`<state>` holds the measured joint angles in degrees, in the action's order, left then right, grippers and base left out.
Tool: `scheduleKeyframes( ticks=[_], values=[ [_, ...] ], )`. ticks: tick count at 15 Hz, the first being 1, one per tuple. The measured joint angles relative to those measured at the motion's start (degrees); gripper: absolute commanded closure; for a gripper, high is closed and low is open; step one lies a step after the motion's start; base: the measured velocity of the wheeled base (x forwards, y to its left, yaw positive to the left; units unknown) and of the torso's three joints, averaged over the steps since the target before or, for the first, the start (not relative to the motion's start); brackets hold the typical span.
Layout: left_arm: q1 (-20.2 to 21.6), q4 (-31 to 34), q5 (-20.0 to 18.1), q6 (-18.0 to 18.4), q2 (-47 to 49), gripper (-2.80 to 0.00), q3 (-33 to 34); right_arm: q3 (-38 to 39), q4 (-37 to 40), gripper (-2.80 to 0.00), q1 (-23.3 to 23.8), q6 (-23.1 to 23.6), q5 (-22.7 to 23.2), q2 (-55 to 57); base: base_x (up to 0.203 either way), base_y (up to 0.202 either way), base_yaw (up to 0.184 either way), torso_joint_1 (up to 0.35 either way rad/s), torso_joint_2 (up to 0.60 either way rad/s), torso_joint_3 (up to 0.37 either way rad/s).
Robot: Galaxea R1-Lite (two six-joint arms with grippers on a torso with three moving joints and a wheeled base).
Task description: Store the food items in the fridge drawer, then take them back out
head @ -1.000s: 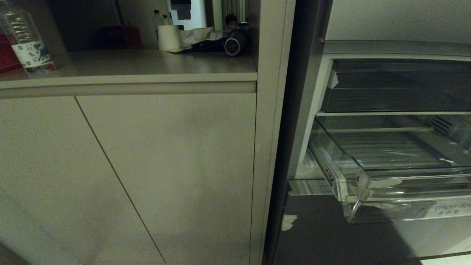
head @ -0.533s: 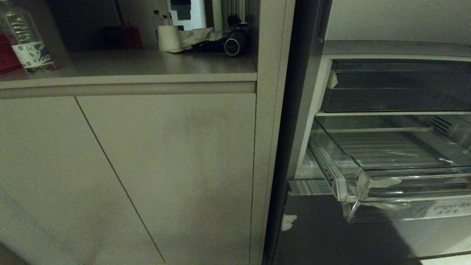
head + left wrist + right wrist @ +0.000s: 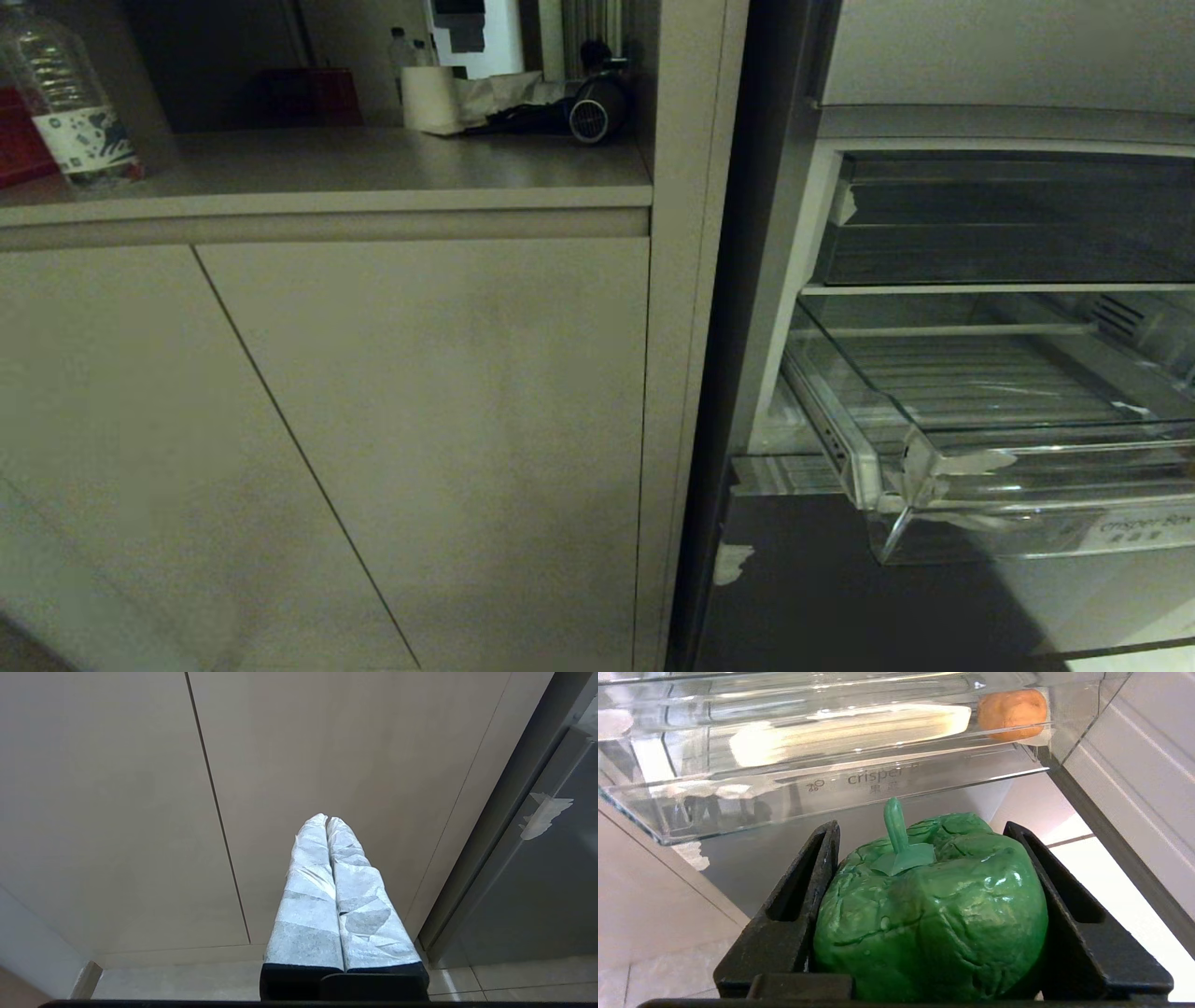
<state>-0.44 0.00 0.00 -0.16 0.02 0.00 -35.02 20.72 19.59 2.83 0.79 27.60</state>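
Note:
My right gripper (image 3: 922,833) is shut on a glossy green bell pepper (image 3: 934,905), one of the food items, gripped between its two black fingers with the stem pointing away from the wrist. It hangs just in front of and below the clear front wall of the fridge drawer (image 3: 784,793), which stands pulled out (image 3: 1018,467). Inside the drawer, at one end, lies an orange-brown rounded food item (image 3: 1012,713). My left gripper (image 3: 327,820) is shut and empty, parked facing a beige cabinet door. Neither arm shows in the head view.
Beige cabinet doors (image 3: 420,420) and a counter (image 3: 373,163) stand left of the grey fridge. The counter carries a water bottle (image 3: 70,103), a paper roll (image 3: 428,96) and a dark hair dryer (image 3: 593,107). A darker clear tray (image 3: 1008,233) sits above the drawer.

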Motion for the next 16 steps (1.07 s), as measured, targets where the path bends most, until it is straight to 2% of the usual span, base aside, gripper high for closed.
scheduleKeyframes(
  ticks=[7, 16],
  values=[
    [0.00, 0.00, 0.00, 0.00, -0.01, 0.00, 0.00, 2.37, 0.01, 0.00, -3.32, 0.01, -0.13, -3.75, -0.001, 0.001, -0.012, 0.000, 0.00, 0.001],
    [0.00, 0.00, 0.00, 0.00, -0.02, 0.00, 0.00, 2.11, -0.10, 0.00, -3.25, 0.04, -0.38, -4.49, -0.001, 0.007, -0.171, 0.003, 0.00, 0.002]
  ],
)
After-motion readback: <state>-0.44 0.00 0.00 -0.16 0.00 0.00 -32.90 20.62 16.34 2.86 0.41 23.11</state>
